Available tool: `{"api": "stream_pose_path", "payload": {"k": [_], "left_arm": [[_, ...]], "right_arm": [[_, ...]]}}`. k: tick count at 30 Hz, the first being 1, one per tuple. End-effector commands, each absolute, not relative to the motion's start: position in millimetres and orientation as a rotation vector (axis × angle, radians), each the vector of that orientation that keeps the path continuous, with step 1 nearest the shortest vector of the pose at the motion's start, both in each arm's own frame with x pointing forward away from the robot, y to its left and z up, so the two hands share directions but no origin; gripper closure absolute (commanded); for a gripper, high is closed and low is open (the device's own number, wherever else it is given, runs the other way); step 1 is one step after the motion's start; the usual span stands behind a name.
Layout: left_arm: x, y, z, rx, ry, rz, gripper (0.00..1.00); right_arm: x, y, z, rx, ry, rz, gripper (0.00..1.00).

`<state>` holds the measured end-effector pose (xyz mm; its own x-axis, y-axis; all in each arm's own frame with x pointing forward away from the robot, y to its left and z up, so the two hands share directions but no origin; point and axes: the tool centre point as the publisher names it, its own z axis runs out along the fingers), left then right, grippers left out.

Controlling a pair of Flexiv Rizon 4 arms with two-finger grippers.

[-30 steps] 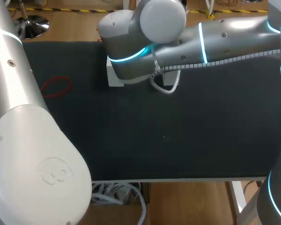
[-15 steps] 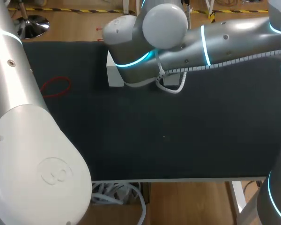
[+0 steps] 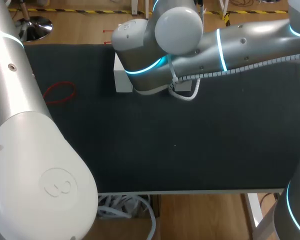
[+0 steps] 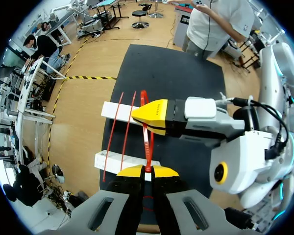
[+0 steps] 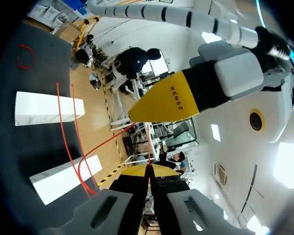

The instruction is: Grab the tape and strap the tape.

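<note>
The tape is a thin red strap (image 4: 146, 142). In the left wrist view it rises from my left gripper (image 4: 147, 171), which is shut on it, to my right gripper (image 4: 139, 115) just ahead. Two separate red straps lie across two white boxes (image 4: 118, 109) (image 4: 118, 159). Seen from the right wrist, my right gripper (image 5: 148, 170) is shut on the strap (image 5: 148, 159), with the left gripper's yellow tips (image 5: 137, 115) close ahead. In the head view my right arm (image 3: 190, 45) covers both grippers above two white boxes (image 3: 121, 77).
Another red strap, a loose loop (image 3: 60, 92), lies on the black mat (image 3: 190, 150) at the left, apart from the boxes; it also shows in the right wrist view (image 5: 25, 56). My left arm (image 3: 25, 150) fills the head view's left side.
My right arm's wrist has shifted a little to the right and toward me. The loose red loop has stayed put.
</note>
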<state>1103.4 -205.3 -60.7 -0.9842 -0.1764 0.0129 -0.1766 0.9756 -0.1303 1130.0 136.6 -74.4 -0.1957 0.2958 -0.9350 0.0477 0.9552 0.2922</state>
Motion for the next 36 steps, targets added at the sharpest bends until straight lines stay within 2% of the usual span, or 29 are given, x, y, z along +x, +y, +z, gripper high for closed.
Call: {"api": "stream_pose_path", "payload": {"k": [1, 36], "left_arm": [[1104.5, -205.9, -59.0, 0.277, -3.118, 0.197, 1.0], [1104.5, -205.9, -59.0, 0.277, -3.118, 0.197, 1.0]], "right_arm": [[1128.7, 138.2, -72.3, 0.254, 1.767, 0.232, 1.0], [1131.1, 150.9, -73.2, 0.262, 1.763, 0.258, 1.0]]}}
